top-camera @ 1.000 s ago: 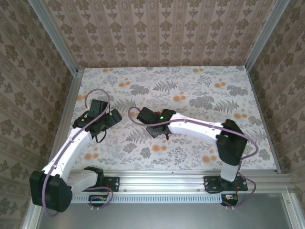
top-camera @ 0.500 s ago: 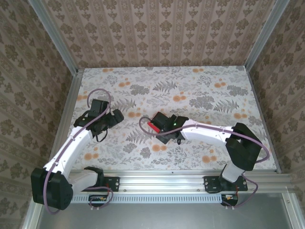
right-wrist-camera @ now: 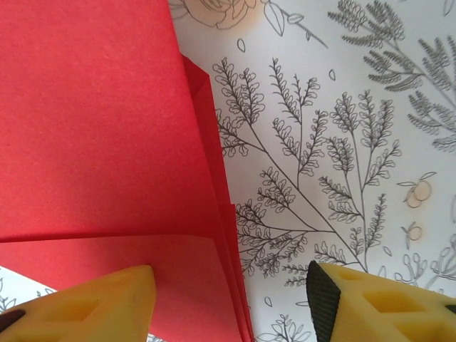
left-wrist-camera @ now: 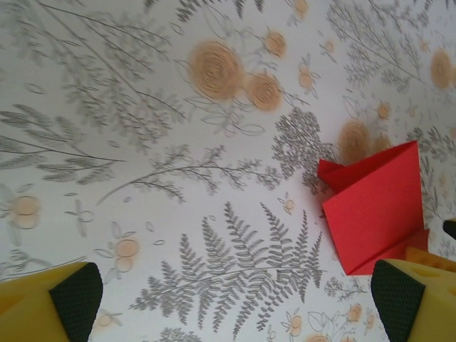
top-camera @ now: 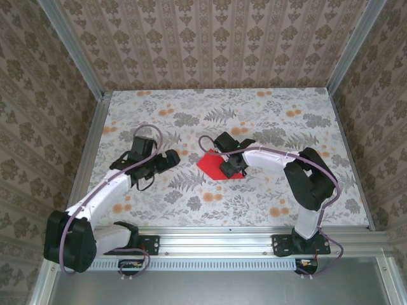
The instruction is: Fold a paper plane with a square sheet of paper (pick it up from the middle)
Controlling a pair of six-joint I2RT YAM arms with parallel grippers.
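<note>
The red sheet of paper (top-camera: pixel 213 166) lies on the table's middle, folded into a layered wedge with creases. In the right wrist view its stacked right edge (right-wrist-camera: pixel 214 235) runs down between my right gripper's (right-wrist-camera: pixel 228 308) yellow fingers (right-wrist-camera: pixel 92 308), which stand apart and open over it. From above, the right gripper (top-camera: pixel 230 169) sits at the paper's right edge. My left gripper (top-camera: pixel 173 157) hovers just left of the paper, wide open and holding nothing. In the left wrist view the paper (left-wrist-camera: pixel 377 206) lies at the right, beside the right fingertip (left-wrist-camera: pixel 399 299).
The flower-patterned table (top-camera: pixel 286 190) is walled by patterned panels on three sides, with metal rails along its edges. Bare tabletop stretches behind and to the right of the paper (top-camera: pixel 286 114).
The right gripper has pulled back to the right, uncovering the red paper, which now lies flat on the table. The left gripper has moved right, closer to the paper.
</note>
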